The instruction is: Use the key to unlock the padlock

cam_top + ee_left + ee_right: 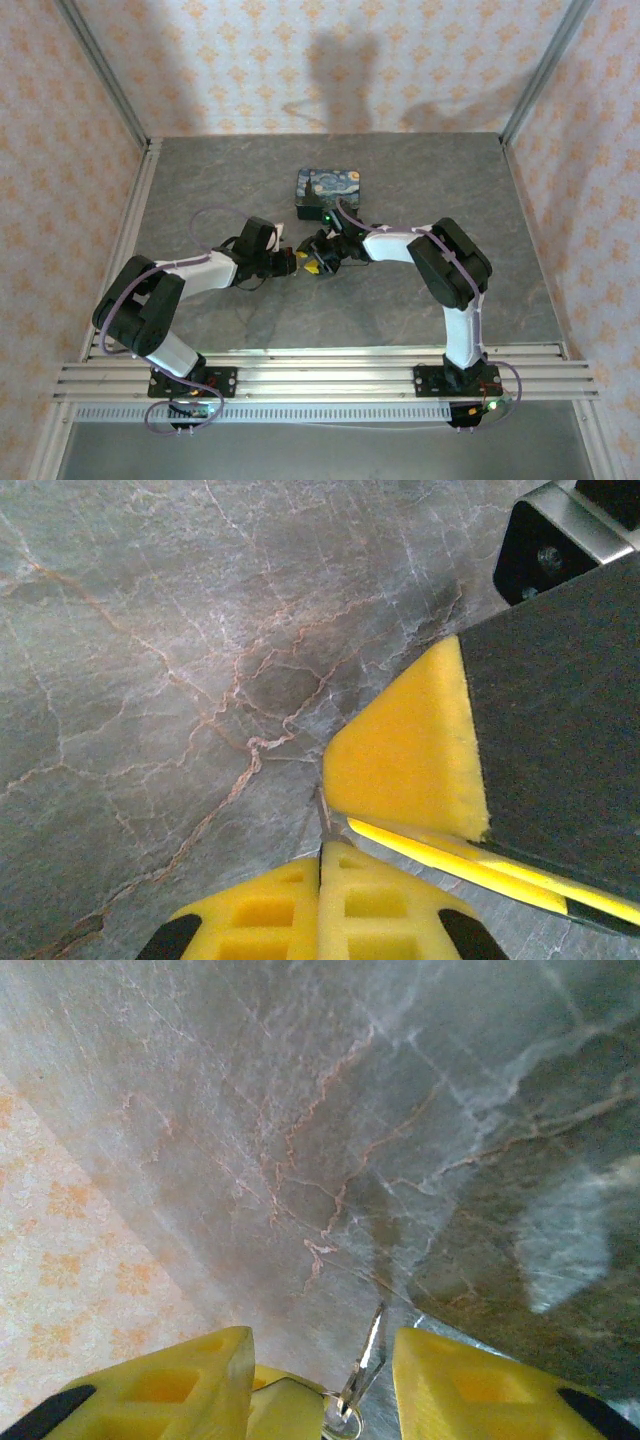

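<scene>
At the middle of the grey marbled table [450,180], just near of a blue swirl-painted box [328,190], two robot arms meet tip to tip. The left arm rises from its base at the near edge, folds at the elbow out to the left and sends its forearm rightward. The right arm mirrors it, with its elbow high on the right and its forearm reaching left past the box.

The left gripper [298,262] has its yellow fingers pressed together, seam closed, in the left wrist view [320,880]. A thin sliver of the key [324,815] stands out from that seam, so the key appears pinched there by its ring end.

The right gripper [320,258] holds its fingers well apart [320,1350]. The silver key [368,1355] stands in the gap between them, blade pointing away toward the table, touching neither pad. One of the right gripper's fingers [410,760] sits just beside the key's tip in the left wrist view.
</scene>
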Available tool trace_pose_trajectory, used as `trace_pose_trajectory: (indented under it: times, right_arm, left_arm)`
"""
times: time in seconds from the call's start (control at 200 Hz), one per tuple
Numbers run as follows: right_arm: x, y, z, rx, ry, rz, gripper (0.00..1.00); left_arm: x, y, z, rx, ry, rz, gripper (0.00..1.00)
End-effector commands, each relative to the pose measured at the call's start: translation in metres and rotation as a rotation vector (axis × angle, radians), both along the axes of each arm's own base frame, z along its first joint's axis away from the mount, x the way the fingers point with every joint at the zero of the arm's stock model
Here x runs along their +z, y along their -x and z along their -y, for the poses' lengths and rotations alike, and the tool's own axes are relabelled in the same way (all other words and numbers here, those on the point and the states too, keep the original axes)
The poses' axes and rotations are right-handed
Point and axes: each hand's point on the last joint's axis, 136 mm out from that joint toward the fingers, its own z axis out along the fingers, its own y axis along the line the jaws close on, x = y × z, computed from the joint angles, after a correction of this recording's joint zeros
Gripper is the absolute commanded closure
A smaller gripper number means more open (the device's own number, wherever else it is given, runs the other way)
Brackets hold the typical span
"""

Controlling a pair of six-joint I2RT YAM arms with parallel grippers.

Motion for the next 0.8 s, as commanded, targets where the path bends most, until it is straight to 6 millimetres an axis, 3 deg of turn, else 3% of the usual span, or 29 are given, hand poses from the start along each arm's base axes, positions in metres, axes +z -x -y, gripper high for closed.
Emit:
trace_pose_trajectory:
  times: [0.0,0.43,0.791]
  right_arm:
    - [-0.02,0.013,0.0,-0.006,0.056,-0.085,0.58]
    - [-0.024,0.017,-0.004,-0.007,0.076,-0.105,0.61]
    - [-0.029,0.017,-0.005,-0.018,0.087,-0.119,0.72]
  left_arm:
    - [-0.004,0.002,0.005,-0.012,0.018,0.004,1.0]
    - [-0.005,0.001,0.006,-0.01,0.028,0.005,1.0]
    - [-0.008,0.004,0.006,-0.009,0.035,0.002,1.0]
